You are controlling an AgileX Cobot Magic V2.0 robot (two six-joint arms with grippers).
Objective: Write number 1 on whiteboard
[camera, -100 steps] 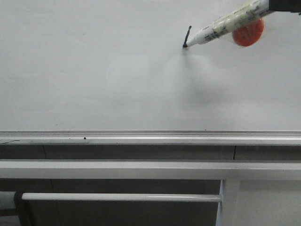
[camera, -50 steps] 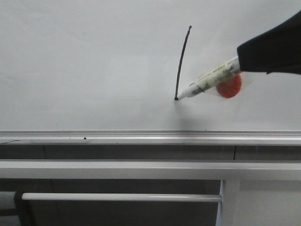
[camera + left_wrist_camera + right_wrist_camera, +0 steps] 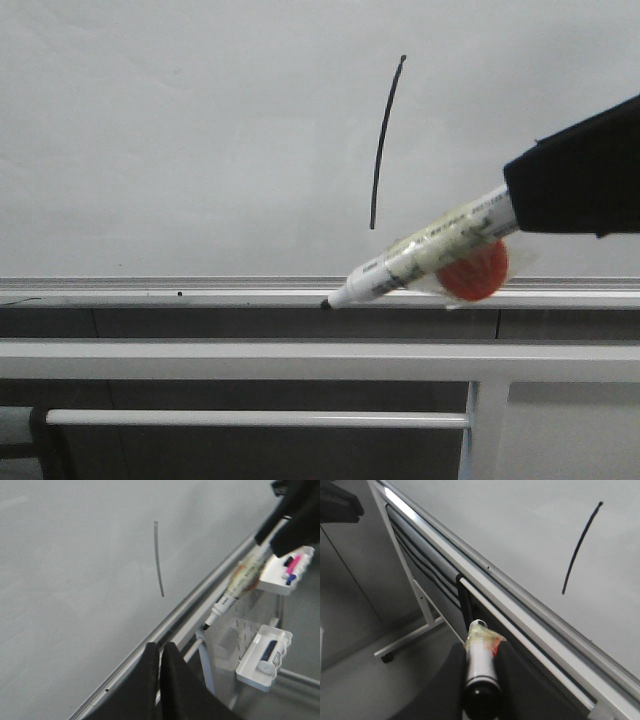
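The number 1 [image 3: 385, 140] is a thin black, slightly curved stroke on the whiteboard [image 3: 180, 140]. It also shows in the left wrist view [image 3: 158, 560] and in the right wrist view [image 3: 580, 547]. My right gripper [image 3: 520, 205] is shut on the white marker pen [image 3: 425, 255] with its red magnet [image 3: 472, 272]. The pen has dropped off the board and its tip [image 3: 326, 303] is level with the silver bottom rail [image 3: 150, 293]. In the right wrist view the pen [image 3: 481, 667] sits between the fingers. My left gripper [image 3: 160, 647] is shut and empty, below the rail.
Grey metal frame bars [image 3: 250, 360] run below the board, with an upright post [image 3: 485, 430] at the right. In the left wrist view, white trays [image 3: 265, 655] holding markers and an eraser hang on the stand [image 3: 287, 572].
The stroke grew downward to full length, then my right gripper carried the pen off the board, down and left, to the level of the bottom rail.
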